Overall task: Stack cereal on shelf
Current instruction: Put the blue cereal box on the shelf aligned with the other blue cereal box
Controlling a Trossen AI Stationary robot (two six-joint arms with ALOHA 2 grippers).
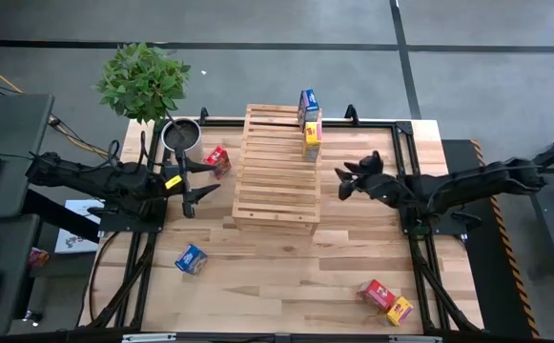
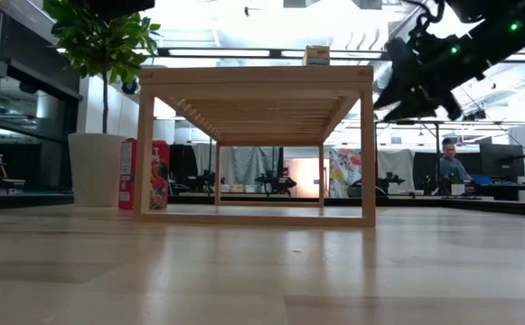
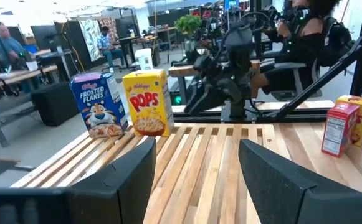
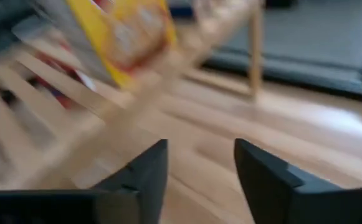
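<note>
High view: straight down over the whole surface (image 1: 286, 276), far off, shelf (image 1: 277, 171) at centre. Low view: level at surface height, looking through the shelf (image 2: 257, 90) into the room. Left wrist view: close above the slats, facing across the shelf (image 3: 205, 162) toward the right arm. Right wrist view: very near, blurred, aimed at the shelf's edge. Shared by all: the shelf.

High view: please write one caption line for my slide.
Two cereal boxes, blue and yellow, stand on the pale slatted wooden shelf; open right gripper beside it.
</note>
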